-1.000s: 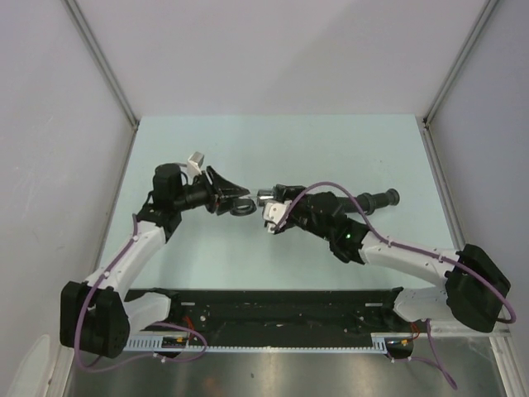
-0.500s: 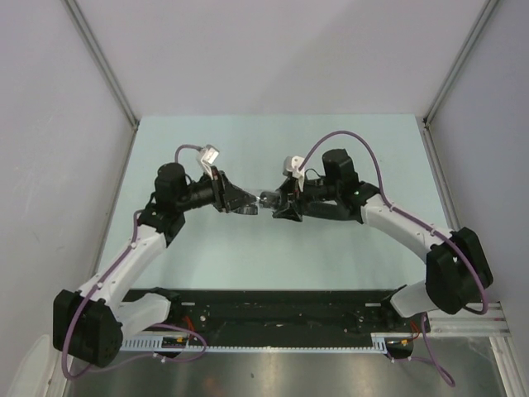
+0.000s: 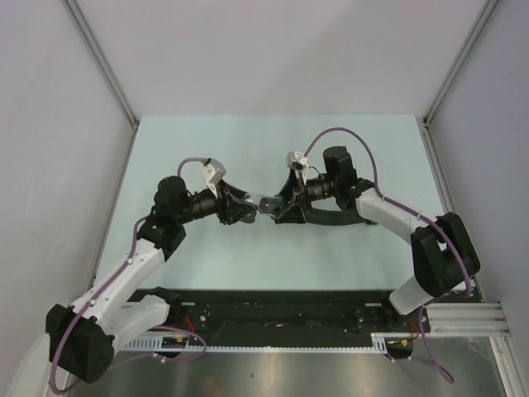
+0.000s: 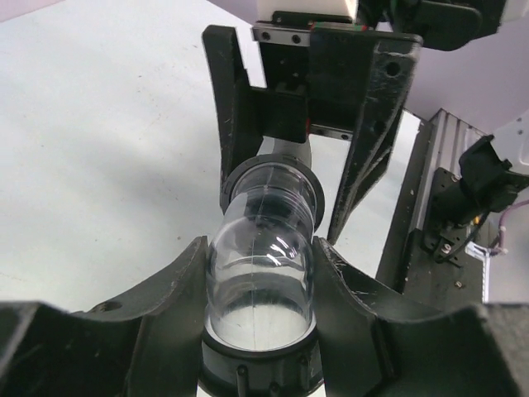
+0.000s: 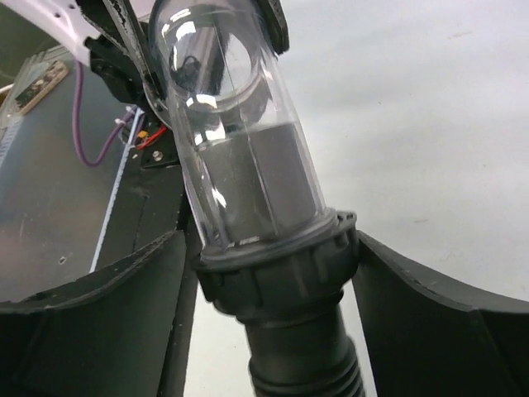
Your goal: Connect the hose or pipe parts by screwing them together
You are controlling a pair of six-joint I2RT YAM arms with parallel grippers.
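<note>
The left fingers are clenched on a clear tube, one finger pressed to each side of it, just above the black ring at the tube's near end. The right fingers stand on either side of the black collar that caps the ribbed hose. They lie very close to the collar, but I cannot tell whether they press it or stand free of it. A grey fitting sits inside the clear tube, right above the collar, and the tube's end meets the collar's rim. Tube and collar lie in one line between the two wrists, over the middle of the pale green tabletop. The left arm and the right arm reach in towards them from opposite sides.
</note>
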